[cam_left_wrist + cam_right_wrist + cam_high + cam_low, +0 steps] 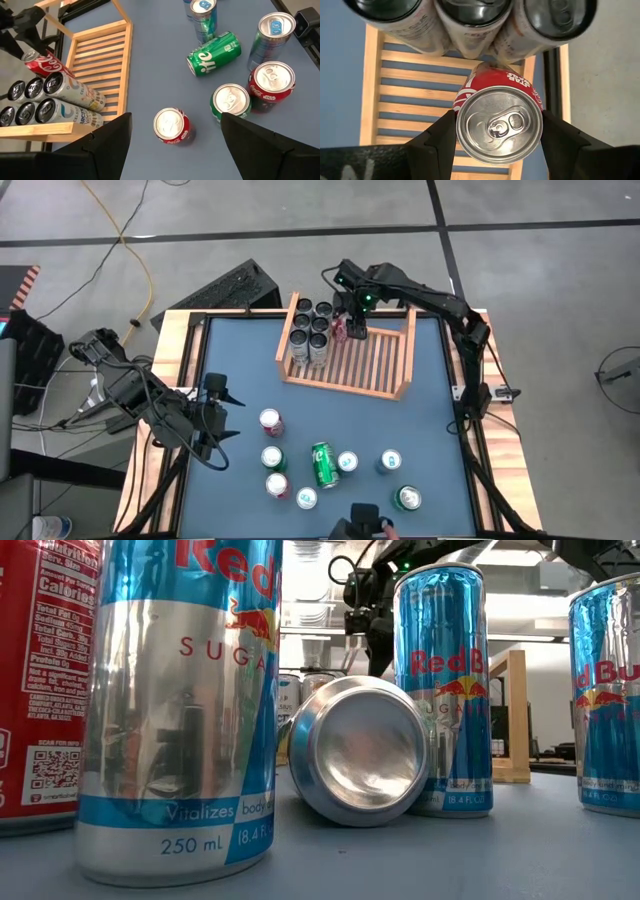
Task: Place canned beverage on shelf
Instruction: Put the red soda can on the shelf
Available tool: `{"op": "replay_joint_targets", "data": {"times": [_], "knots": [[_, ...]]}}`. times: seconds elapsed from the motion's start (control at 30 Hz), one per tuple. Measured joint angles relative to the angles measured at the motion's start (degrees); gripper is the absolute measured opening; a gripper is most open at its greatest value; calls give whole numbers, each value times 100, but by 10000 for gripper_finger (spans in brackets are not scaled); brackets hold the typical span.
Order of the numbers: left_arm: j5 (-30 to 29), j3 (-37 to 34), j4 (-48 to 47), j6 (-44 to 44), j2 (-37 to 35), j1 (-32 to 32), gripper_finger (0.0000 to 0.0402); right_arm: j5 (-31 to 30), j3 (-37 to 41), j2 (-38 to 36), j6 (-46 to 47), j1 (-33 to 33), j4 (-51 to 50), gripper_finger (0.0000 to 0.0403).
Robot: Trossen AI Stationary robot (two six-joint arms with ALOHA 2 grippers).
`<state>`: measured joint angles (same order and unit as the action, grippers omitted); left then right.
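Over slatted wooden shelf (pixel 405 90), red cylindrical can (pixel 499 122)

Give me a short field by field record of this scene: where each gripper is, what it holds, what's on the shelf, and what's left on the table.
right gripper: over the shelf, shut on a red cola can
left gripper: open, empty, waiting at the table's left side
on shelf: six dark-topped cans standing in two rows at one end
red cola can position: beside that group, whether it rests on the slats cannot be told
loose on table: seven upright cans, plus one green can lying on its side
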<state>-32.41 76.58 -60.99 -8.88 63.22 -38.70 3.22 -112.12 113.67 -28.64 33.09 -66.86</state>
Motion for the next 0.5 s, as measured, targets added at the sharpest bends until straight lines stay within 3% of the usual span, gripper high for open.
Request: {"op": "replay_joint_targets", "data": {"times": [0.5], "knots": [[-139,0,3,169,-2,0,290,-52,-20,411,-232,132,42,229]]}}
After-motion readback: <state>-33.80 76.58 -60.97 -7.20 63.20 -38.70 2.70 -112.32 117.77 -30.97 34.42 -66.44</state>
